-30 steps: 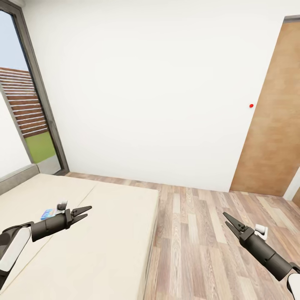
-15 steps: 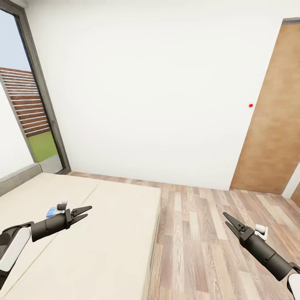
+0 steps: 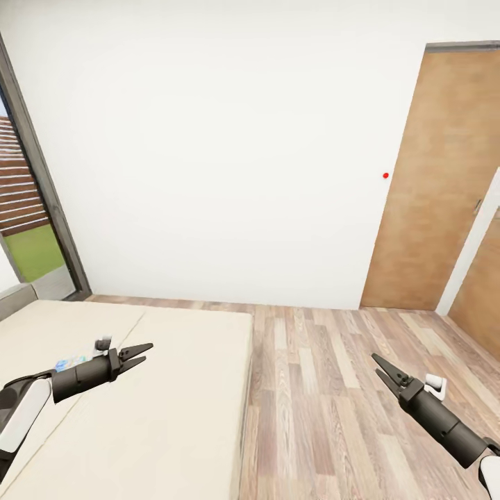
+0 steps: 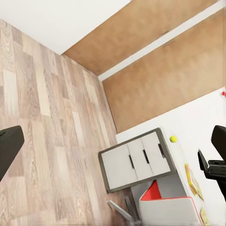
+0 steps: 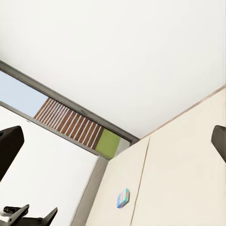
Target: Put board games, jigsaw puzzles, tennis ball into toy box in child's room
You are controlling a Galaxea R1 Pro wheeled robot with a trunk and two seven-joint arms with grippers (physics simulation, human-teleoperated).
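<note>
the view has swung right past the bed (image 3: 173,389), leaving a board game (image 3: 69,362) at eight o'clock, both sets of jaws wide and empty, so nothing is collected yet.

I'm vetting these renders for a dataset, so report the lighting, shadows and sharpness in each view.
Head view: flat, even light, barely any shadow under the left gripper on the bed; wide-angle lens splays the door frame. Left wrist view: soft overall, the tennis ball tiny but crisp, fingertips dark at the edges. Right wrist view: plain bright wall, the board game small and soft.
</note>
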